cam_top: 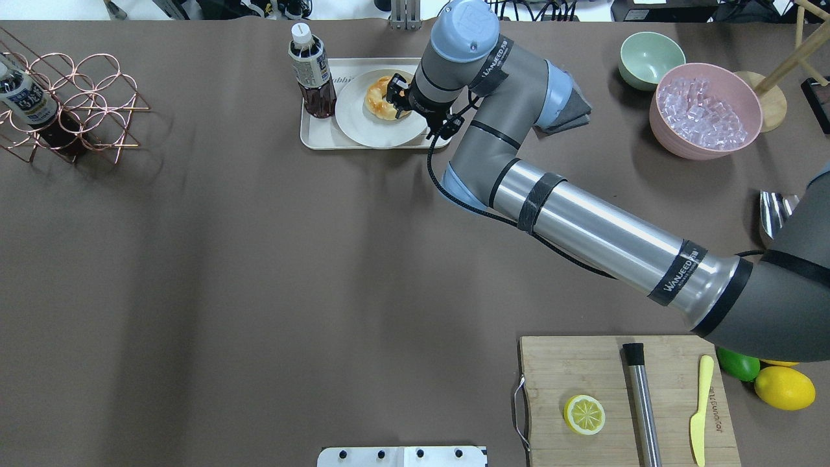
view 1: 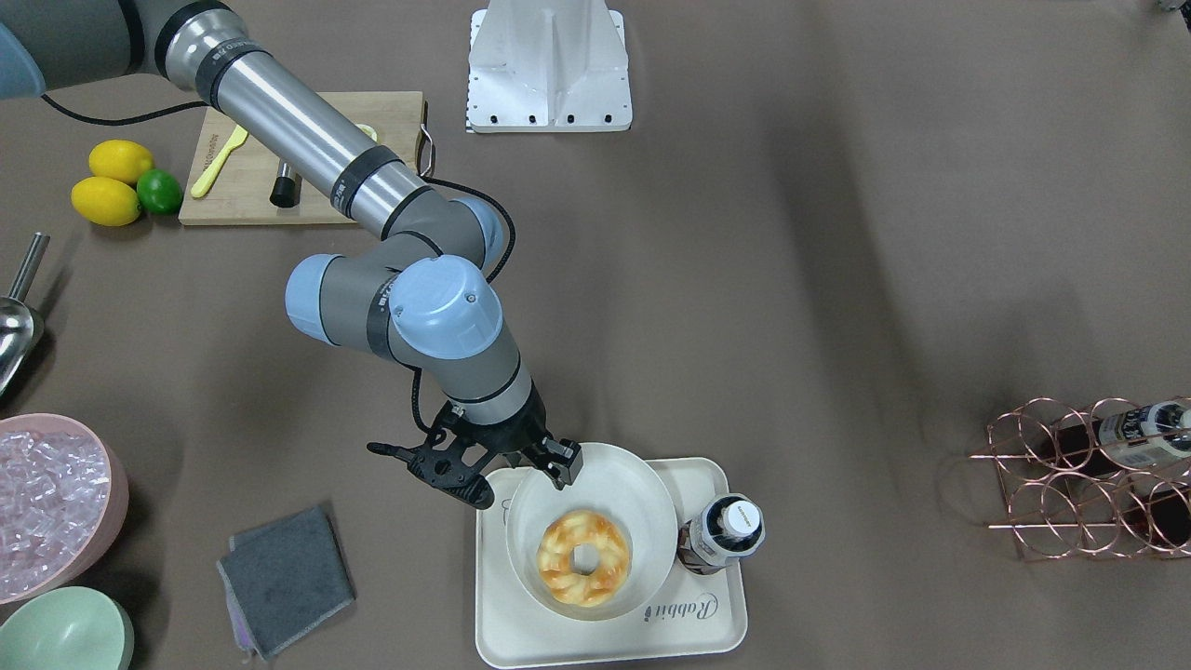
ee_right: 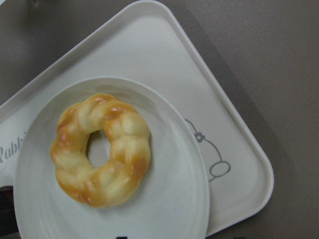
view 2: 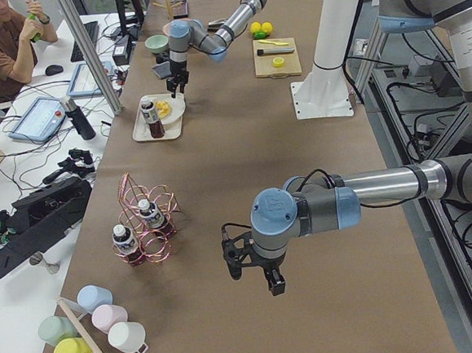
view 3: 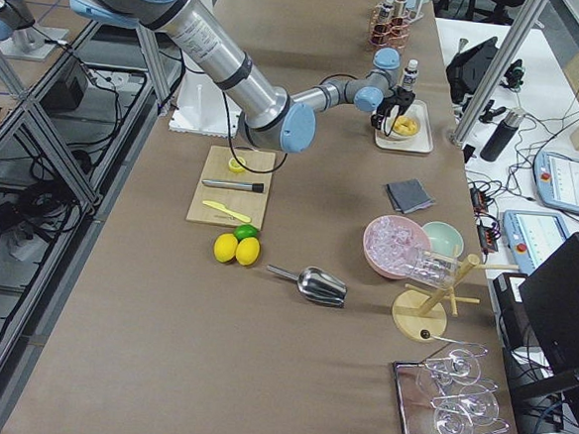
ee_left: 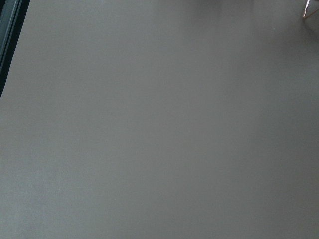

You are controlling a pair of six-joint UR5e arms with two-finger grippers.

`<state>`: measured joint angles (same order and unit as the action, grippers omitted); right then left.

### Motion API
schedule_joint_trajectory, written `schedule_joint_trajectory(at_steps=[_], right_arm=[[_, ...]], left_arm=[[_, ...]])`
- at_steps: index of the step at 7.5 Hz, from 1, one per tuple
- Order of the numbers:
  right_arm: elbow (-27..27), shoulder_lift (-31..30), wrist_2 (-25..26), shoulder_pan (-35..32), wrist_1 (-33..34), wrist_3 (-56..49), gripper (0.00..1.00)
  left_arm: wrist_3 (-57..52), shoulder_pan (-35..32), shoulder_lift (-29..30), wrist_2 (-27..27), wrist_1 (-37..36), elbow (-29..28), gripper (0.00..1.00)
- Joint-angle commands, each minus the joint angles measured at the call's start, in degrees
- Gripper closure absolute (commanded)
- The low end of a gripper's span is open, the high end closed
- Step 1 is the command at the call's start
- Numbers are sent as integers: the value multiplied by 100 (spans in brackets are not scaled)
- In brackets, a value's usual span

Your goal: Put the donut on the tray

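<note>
Exterior front-facing: my right gripper [view 1: 521, 486], jaws wide and empty, is hovering at 11 o'clock from golden-yellow twisted ring donut [view 1: 583, 558].

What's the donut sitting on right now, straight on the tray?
No: the donut lies on a round white plate, and the plate sits on the tray. The plate hides the tray floor beneath it.

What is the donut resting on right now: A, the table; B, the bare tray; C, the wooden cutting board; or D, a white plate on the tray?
D: the donut lies on a round white plate that sits on the tray.
</note>
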<state>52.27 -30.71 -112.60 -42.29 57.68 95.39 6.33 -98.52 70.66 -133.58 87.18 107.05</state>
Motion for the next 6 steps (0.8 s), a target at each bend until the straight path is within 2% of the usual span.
schedule_joint_trajectory(at_steps=[1, 3, 4, 6], right_arm=[[1357, -764, -690, -278, 478, -737, 1], [2511, -1592, -1481, -848, 1215, -1442, 1], [3091, -2127, -1824, -1138, 1341, -1862, 1], [4312, -3644, -2221, -1596, 1447, -2819, 1]], left_arm=[[0, 17, 0, -2, -8, -18, 2], [0, 26, 0, -2, -17, -27, 2], [0, 35, 0, -2, -17, -44, 2], [0, 43, 9, -2, -8, -106, 2]])
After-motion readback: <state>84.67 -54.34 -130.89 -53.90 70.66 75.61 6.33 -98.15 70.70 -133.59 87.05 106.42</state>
